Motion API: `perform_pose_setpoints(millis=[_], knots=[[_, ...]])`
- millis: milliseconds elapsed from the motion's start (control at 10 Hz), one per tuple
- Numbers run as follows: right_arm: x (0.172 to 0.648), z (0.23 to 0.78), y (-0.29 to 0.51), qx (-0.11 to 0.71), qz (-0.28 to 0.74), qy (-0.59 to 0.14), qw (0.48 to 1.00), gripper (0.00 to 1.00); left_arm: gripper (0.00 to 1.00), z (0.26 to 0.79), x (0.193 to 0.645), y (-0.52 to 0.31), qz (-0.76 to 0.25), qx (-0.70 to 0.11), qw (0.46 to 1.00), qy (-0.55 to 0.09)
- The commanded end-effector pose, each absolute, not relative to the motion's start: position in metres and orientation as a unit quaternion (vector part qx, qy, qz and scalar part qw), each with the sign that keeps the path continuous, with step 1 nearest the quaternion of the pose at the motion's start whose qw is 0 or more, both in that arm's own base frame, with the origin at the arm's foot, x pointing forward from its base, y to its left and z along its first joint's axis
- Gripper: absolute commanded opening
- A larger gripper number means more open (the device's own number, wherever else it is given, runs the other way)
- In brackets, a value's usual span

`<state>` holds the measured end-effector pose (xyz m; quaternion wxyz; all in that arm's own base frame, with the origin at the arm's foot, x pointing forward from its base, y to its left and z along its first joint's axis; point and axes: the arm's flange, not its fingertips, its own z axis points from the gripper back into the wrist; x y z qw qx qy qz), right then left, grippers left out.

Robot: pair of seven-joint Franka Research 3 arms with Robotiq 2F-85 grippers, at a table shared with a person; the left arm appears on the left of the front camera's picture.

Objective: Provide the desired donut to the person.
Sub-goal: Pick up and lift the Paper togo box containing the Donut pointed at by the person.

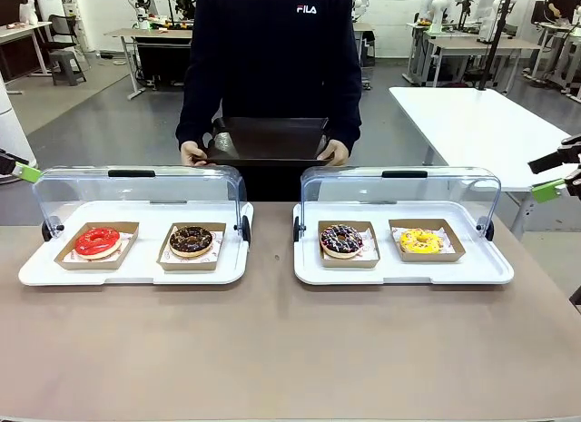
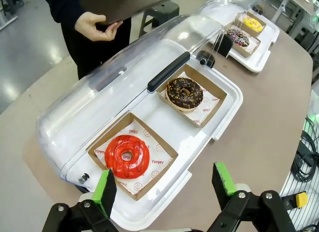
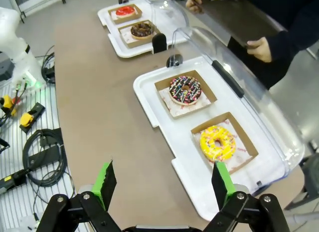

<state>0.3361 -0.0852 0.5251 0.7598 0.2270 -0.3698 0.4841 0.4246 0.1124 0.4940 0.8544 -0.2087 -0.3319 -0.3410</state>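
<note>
At the left edge of the front view, the left pincer [image 1: 27,172] hangs apart from the first tray. In the left wrist view you see the pincer [image 2: 164,184] with its green-padded fingers [image 2: 105,189] spread wide and nothing between them.

The flat brown tabletop [image 1: 272,349] carries two trays side by side with a gap between them. The left white rectangular plastic tray [image 1: 36,272] has its clear domed cover with a black handle [image 1: 136,188] tipped up and back, so the near side is open. Inside it are shallow brown cardboard boxes [image 1: 127,233] lined with printed paper. The left box holds a red-glazed ring donut [image 1: 97,241]. The right box holds a chocolate-glazed ring donut with sprinkles [image 1: 191,240].

Behind the gap, at the far side, stands the person in a dark navy sweatshirt [image 1: 272,50], holding a dark rectangular serving tray [image 1: 270,139] with a hand [image 1: 192,153] at each end.

The right white rectangular plastic tray [image 1: 495,272] — its clear cover [image 1: 399,191] raised the same way — holds a dark ring donut with multicoloured sprinkles [image 1: 341,240] in its left box. A yellow-glazed ring donut [image 1: 420,241] lies in its right box. All four donuts lie in their boxes; you cannot tell which one is wanted.

At the far right, the right pincer [image 1: 549,175] hovers well apart from that tray. The right wrist view shows the pincer [image 3: 163,184] spread and empty.
</note>
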Motion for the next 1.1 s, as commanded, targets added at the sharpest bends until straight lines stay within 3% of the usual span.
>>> perform_pose_setpoints(millis=[0, 1000], knots=[[0.3404, 0.5236, -0.0863, 0.234, 0.49, -0.379, 0.749, 1.0, 1.0, 0.4919, 0.4219, 0.1134, -0.355, -0.215, 0.84, -0.349], [0.3374, 0.5254, -0.0817, 0.221, 0.496, -0.379, 0.749, 1.0, 1.0, 0.4955, 0.425, 0.1085, -0.351, -0.207, 0.849, -0.338]])
